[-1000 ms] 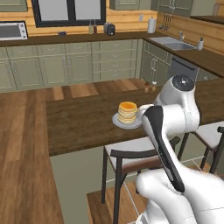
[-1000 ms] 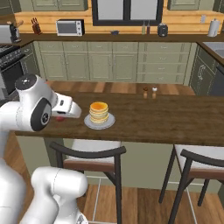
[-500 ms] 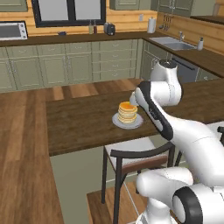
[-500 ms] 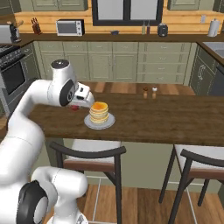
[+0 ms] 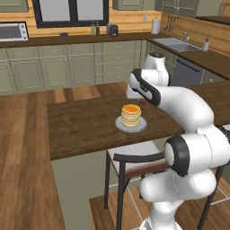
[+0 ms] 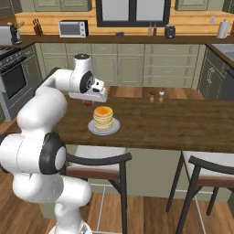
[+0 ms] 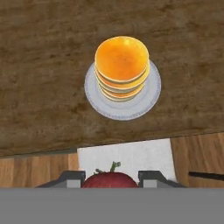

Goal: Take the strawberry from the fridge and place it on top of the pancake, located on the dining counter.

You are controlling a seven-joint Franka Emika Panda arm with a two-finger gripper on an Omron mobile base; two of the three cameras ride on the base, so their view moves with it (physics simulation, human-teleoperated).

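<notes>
Strawberry point(image 7: 110, 180), just one, sits clamped in my gripper point(image 7: 111, 176) above the counter point(image 7: 39, 87), near one pancake point(image 7: 122, 61) stack on one plate point(image 7: 96, 98); I count two stools point(image 6: 98, 160).

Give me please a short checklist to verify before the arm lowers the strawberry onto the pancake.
1. Strawberry held between the fingers: ok, it sits between the two tips in the hand view.
2. Top of the pancake free of other things: ok.
3. Plate fully on the dining counter: ok.
4. Gripper directly above the stack: not ok, both base views show it beside the stack, toward the counter's near edge.
5. Salt and pepper shakers away from the path: ok.
6. Height left above the pancake: cannot tell.
</notes>
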